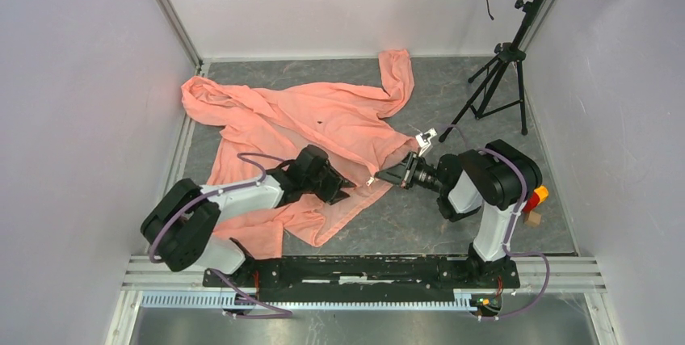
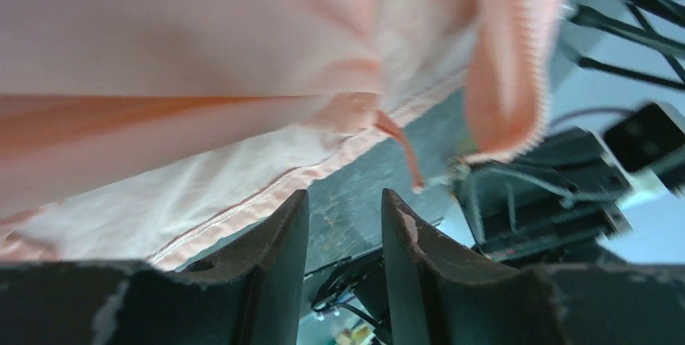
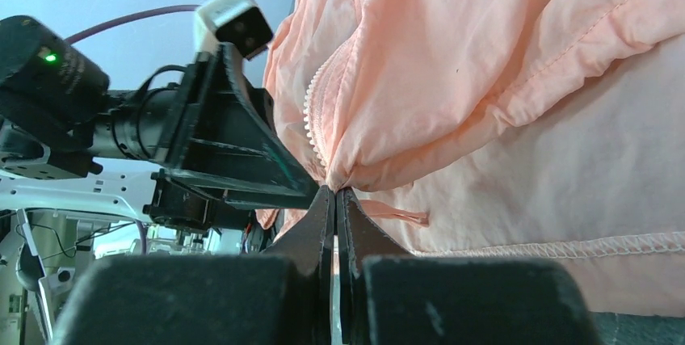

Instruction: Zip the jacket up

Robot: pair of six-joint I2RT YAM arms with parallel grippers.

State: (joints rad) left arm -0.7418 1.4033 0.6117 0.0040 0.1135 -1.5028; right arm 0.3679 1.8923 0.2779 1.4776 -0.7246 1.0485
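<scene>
Pink jacket [image 1: 307, 131] is sprawled open over the back and left of the grey worktop [image 1: 452, 208]. 1 sleeve [image 1: 400, 78] runs up toward the back wall, and the rest spreads down to the front left.

The 2 hands come in low and point at each other around the middle. Right hand [image 3: 334, 193] reaches in from the right with its fingers pressed together, pinching a bunched fold of the jacket right at the bottom end of the zip teeth [image 3: 311, 111]. A thin pink cord [image 3: 396, 214] hangs just beside the pinch.

Left hand [image 2: 343, 199] lies over the fabric from the left, pointing right. Its fingers are apart with nothing between them, just worktop showing through the gap, and the jacket's edge hangs just past the tips. In the right wrist view it sits just beside the pinched spot, with a green light [image 3: 50, 57] glowing behind it.

Black tripod [image 1: 497, 78] stands at the back right.
</scene>
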